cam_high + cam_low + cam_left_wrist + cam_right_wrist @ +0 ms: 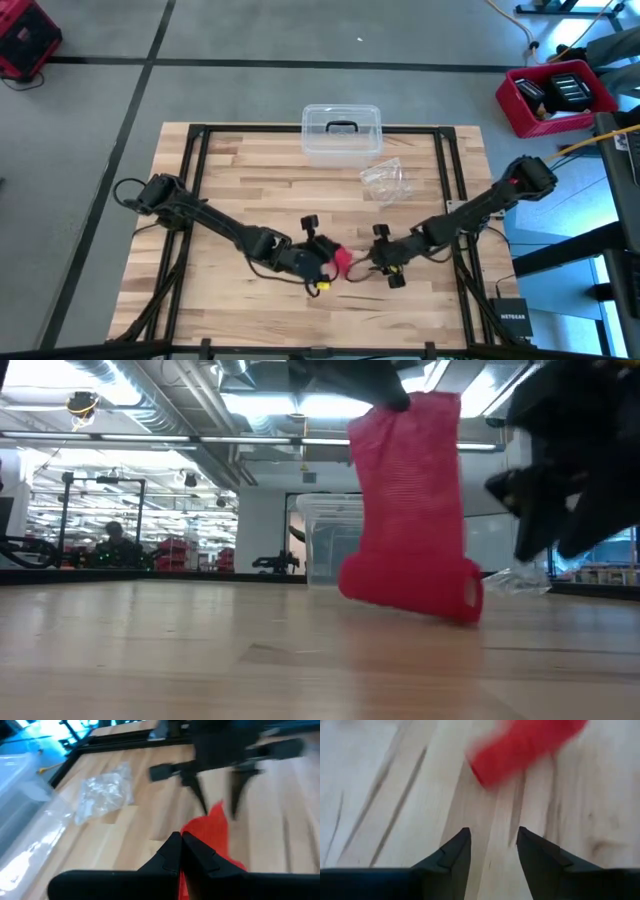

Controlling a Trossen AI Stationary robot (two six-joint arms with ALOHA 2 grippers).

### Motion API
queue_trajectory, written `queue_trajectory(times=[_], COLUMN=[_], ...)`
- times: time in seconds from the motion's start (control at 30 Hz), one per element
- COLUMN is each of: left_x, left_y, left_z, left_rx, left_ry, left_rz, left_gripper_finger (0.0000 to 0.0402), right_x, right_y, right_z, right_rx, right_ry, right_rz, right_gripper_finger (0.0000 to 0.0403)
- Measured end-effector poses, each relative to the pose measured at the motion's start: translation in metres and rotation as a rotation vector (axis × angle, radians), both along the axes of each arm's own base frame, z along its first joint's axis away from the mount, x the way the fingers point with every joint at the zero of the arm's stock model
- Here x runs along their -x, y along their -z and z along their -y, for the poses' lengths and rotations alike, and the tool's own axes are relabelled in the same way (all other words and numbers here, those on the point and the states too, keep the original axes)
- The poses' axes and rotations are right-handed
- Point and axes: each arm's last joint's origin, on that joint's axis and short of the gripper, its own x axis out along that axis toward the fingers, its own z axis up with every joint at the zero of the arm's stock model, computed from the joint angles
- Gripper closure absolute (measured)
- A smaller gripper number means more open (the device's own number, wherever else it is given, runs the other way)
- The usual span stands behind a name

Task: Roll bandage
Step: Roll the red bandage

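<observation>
Low view only — bandage (pixel 415 510) apparently hanging

The bandage (pixel 412 510) is bright red woven cloth with a fine ribbed weave, matt and soft, its lower end wound into a roll. The bench (pixel 250 190) is pale wood in glued strips, smooth with a slight sheen. The box (pixel 341 132) is clear smooth plastic, the wrapper (pixel 385 181) crinkled glossy film.
</observation>
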Motion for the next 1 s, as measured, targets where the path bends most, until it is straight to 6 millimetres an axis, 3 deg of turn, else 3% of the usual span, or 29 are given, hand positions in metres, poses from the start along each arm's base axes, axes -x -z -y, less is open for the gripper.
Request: queue_trajectory(times=[0.23, 0.53, 0.77, 1.0], left_x=[-0.002, 0.001, 0.001, 0.001], left_y=[0.000, 0.000, 0.000, 0.000], left_z=[-0.006, 0.002, 0.002, 0.004], left_rx=[-0.010, -0.027, -0.047, -0.038], left_ry=[-0.031, -0.002, 0.012, 0.027], left_rz=[0.006, -0.003, -0.011, -0.012], left_gripper_finger=[0.0399, 0.0399, 0.0399, 0.0399], right_x=[0.010, 0.031, 0.044, 0.031], right_y=[-0.010, 0.023, 0.040, 0.041], right_z=[-0.017, 0.003, 0.035, 0.059], right_rx=[0.223, 0.378, 0.160, 0.138], right_ry=[0.107, 0.179, 0.150, 0.168], right_rz=[0.188, 0.246, 0.506, 0.448], right_gripper_finger=[0.0248, 0.0249, 0.0249, 0.0249])
